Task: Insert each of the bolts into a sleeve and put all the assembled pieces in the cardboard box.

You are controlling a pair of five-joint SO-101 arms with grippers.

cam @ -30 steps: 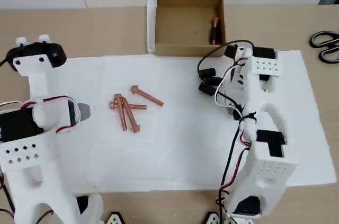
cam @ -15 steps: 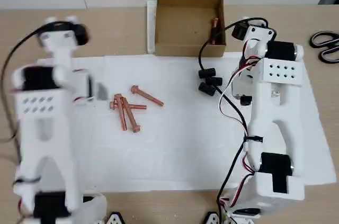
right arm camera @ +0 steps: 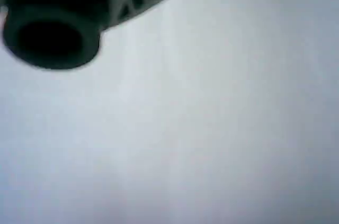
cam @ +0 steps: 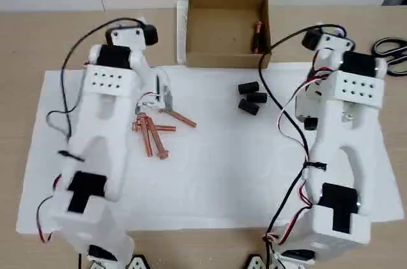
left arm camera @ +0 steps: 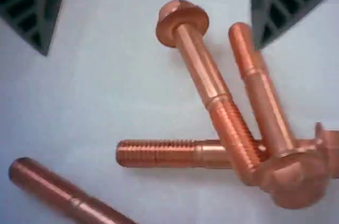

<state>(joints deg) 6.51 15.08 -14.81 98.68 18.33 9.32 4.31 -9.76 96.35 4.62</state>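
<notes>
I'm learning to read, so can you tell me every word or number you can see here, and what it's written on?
None: no word, number or sign can be read on the cardboard box, the copper bolts, the black sleeves, the white paper sheet or the scissors.

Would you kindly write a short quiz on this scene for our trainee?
1. True or false: the brown cardboard box holds one copper bolt fitted in a black sleeve.
2. How many loose black cylindrical sleeves lie clustered on the white sheet near the box? A two, B three, C six.
3. Fill in: the left gripper hangs open above the loose copper ___.
Key: 1 true; 2 B; 3 bolts.
</notes>
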